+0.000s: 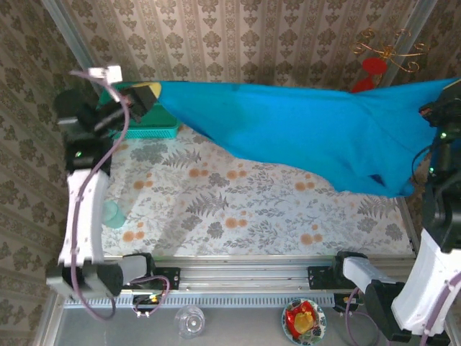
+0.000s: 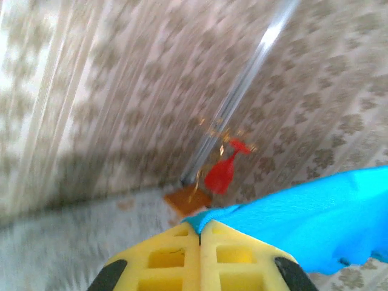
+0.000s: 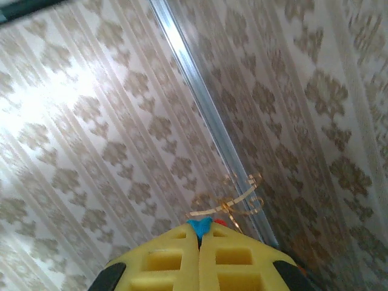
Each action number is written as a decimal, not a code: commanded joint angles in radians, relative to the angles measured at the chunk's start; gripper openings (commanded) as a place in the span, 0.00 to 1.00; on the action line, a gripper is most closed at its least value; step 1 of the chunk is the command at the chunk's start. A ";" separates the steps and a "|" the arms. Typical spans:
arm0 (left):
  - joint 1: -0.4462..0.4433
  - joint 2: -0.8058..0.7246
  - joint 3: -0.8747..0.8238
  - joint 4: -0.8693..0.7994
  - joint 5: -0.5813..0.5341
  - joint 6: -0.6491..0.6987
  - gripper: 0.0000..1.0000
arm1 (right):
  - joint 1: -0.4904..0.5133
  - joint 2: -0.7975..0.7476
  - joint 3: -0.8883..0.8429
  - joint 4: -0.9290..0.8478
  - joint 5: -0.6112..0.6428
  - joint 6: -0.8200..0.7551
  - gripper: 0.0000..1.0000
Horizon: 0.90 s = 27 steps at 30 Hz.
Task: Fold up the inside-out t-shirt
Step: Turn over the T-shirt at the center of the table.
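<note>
Shirt: the plain bright blue soft-fabric t-shirt (image 1: 310,137) hangs in the air, stretched from far left to far right above the far half of the flower-printed surface (image 1: 238,216); its lower edge sags most toward the right; whether that low point touches the surface I cannot tell

Left pincer: the yellow-padded left pincer (image 2: 200,236) is pressed together on one corner of the fabric; from there the cloth runs off to the right

Right pincer: the yellow-padded right pincer (image 3: 199,235) is pressed together too, pinching a small tuft of blue between its tips

Step in hand: by my reading, spreading the shirt taut before laying it flat; no fold shows yet, so the task looks early

Doing it well: bring both ends down together and level; let the sagging edge land first, then draw the rest over it so the cloth settles without creases; hold both pinches firm; steer the left end past the teal plastic mesh basket (image 1: 155,132) just beneath it at far left

Hard to make out: which part each pincer holds, hem, shoulder or sleeve; no seams legible to confirm inside-out; the left wrist view is blurred; the shirt's right end is cut off at the overhead view's edge; the cloth hides the far right part of the surface
</note>
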 commanded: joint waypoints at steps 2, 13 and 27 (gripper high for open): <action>0.001 -0.129 -0.046 0.046 0.032 0.075 0.00 | -0.008 -0.062 -0.055 0.057 0.067 -0.007 0.00; 0.001 -0.240 0.109 -0.104 0.006 0.226 0.00 | -0.008 -0.104 0.019 0.104 0.084 -0.055 0.00; -0.118 0.224 0.072 -0.198 -0.255 0.379 0.00 | -0.008 0.283 -0.119 0.213 -0.070 0.040 0.00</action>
